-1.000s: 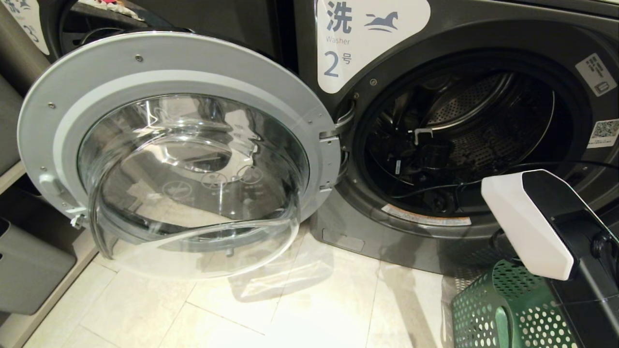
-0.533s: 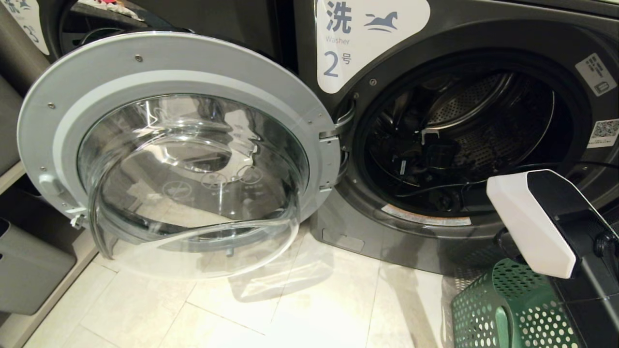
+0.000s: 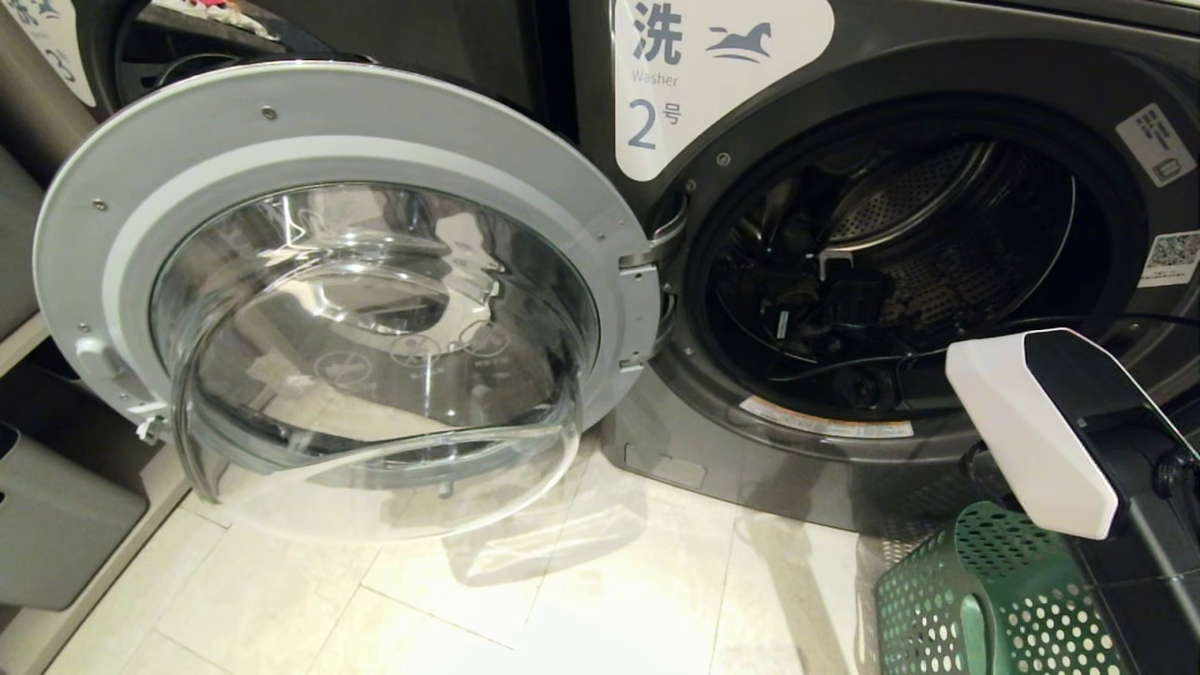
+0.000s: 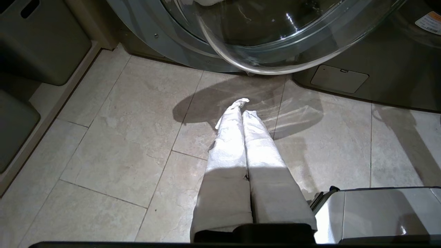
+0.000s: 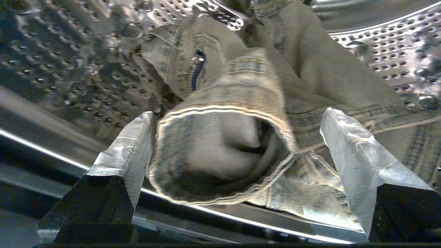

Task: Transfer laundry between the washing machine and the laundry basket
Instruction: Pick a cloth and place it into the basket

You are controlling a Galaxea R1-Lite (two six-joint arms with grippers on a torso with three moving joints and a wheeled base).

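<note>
Inside the washing machine (image 3: 731, 234) drum, the right gripper (image 5: 237, 148) stood with jaws wide around the laundry (image 5: 237, 113) cuff; it needed to bite deep before closing.

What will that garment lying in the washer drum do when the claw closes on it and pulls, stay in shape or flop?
Probably flop: the garment lies crumpled in soft folds, a cuff gaping between the open fingers of the right gripper. Its thick seams and zipper suggest heavyish cloth, so the rest would likely trail and drag over the drum. A pinch on the cuff alone might slip.
</note>
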